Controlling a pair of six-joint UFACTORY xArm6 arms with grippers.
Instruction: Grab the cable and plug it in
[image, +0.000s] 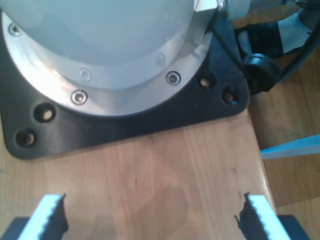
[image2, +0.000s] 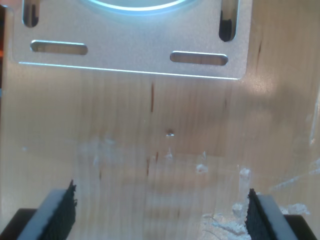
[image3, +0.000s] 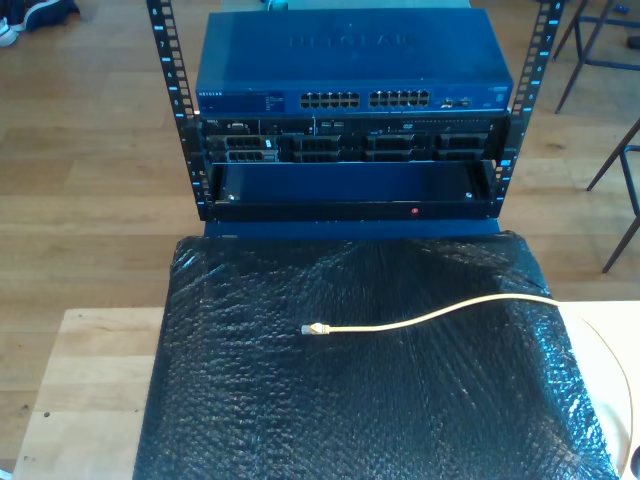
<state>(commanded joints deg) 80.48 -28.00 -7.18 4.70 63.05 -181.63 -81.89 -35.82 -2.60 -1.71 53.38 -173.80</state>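
Both claws are wide open and hold nothing: your first claw (image: 150, 217) hangs over bare wood by a black base plate (image: 125, 132), your second claw (image2: 160, 210) over pale wood. On the counter's black mat (image3: 380, 400), the cable (image3: 440, 315) runs side to side, plug (image3: 313, 329) mid-mat, tail toward the mat's right edge in the exterior view. You cannot tell which claw is nearer.

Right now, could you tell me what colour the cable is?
Pale yellow; the cable shows best in the exterior view.

Pale-yellow cable (image3: 430, 317) lying across black bubble wrap (image3: 370, 400), blue network switch (image3: 350, 60) behind
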